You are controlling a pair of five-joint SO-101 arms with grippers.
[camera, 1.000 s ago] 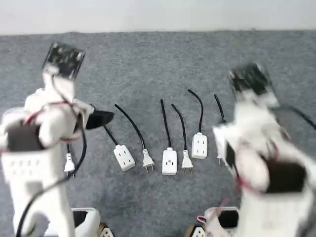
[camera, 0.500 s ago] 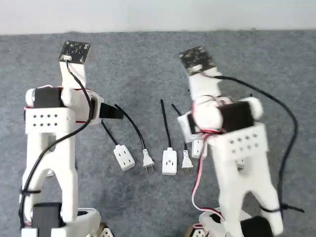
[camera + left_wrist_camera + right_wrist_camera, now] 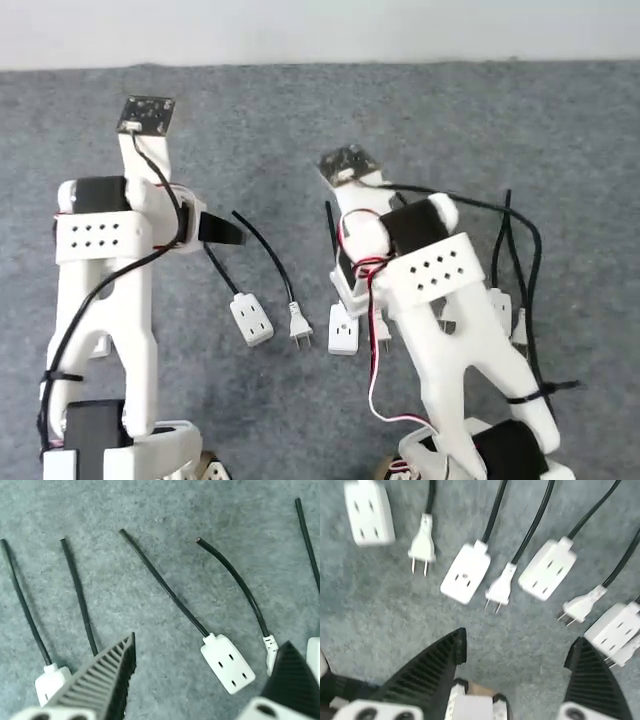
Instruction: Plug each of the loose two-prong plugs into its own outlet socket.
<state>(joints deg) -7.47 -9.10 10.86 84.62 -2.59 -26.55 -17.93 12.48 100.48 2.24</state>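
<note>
The right arm (image 3: 430,270) has swung in from the right side of the counter (image 3: 300,120) to the centre of the row. It now stands over the middle outlet (image 3: 342,330) and hides the plug and outlet beside it, which lay in plain sight a second ago. An end outlet (image 3: 500,308) at the far right has come into view behind it. The left arm (image 3: 100,250) has come down and now covers the leftmost plug.
</note>
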